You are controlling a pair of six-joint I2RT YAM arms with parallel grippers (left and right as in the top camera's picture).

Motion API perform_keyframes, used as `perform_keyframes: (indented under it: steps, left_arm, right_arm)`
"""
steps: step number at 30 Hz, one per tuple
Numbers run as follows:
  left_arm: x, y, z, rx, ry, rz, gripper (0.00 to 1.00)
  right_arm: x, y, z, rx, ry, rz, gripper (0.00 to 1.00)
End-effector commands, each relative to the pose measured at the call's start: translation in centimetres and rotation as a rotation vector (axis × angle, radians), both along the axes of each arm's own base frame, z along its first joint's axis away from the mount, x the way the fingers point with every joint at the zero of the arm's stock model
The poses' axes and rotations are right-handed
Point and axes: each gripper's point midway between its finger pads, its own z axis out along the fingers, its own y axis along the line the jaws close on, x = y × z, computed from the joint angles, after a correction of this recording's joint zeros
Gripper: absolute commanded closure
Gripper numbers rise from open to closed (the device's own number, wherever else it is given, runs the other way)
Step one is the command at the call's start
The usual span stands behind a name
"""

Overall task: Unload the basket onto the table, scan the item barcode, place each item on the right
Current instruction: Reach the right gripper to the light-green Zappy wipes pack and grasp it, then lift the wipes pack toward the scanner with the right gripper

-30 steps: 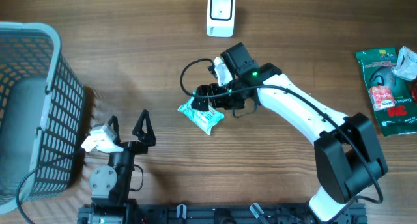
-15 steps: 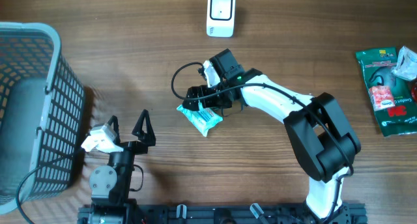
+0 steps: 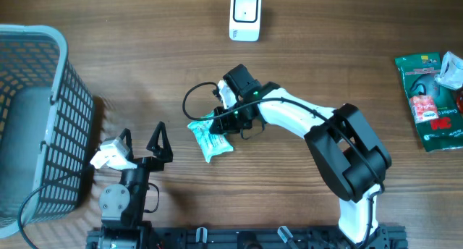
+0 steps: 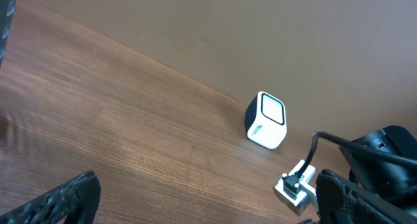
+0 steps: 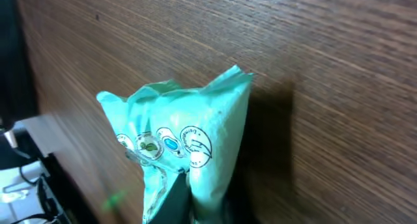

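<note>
A: Packet (image 3: 210, 137): pinched by one end in the right gripper (image 3: 224, 120), closed tight on the wrapper. Sits mid-table, well apart from the scanner (image 3: 244, 16) at the far edge.
B: Lifted clear of the table (image 3: 362, 68)?
A: Cannot tell. Best to raise first, then carry toward the scanner window.
B: Barcode side?
A: Not seen; only round printed logos facing the wrist camera. Worth turning slowly before the window. Probably a floppy wrapper, so no jerks.
B: Left gripper (image 3: 142, 137)?
A: Wide open, holding nothing, parked near the basket (image 3: 43, 119). Leave alone.
</note>
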Motion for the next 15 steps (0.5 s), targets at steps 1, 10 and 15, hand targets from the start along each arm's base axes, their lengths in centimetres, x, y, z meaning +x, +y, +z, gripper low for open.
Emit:
perform_keyframes:
  steps: [1,10,15]
  left_arm:
    - [0.0,-0.1,-0.2,0.016,0.001,-0.008,0.00]
    - [0.0,-0.1,-0.2,0.016,0.001,-0.008,0.00]
    - [0.0,-0.1,-0.2,0.015,0.001,-0.009,0.00]
  right_arm:
    - [-1.0,-0.8,-1.8,-0.038,0.048,0.004,0.96]
    - [-2.8,-3.4,8.9,0.137,1.337,-0.581,0.96]
    - [-2.4,-3.8,9.8,0.051,1.577,-0.728,0.96]
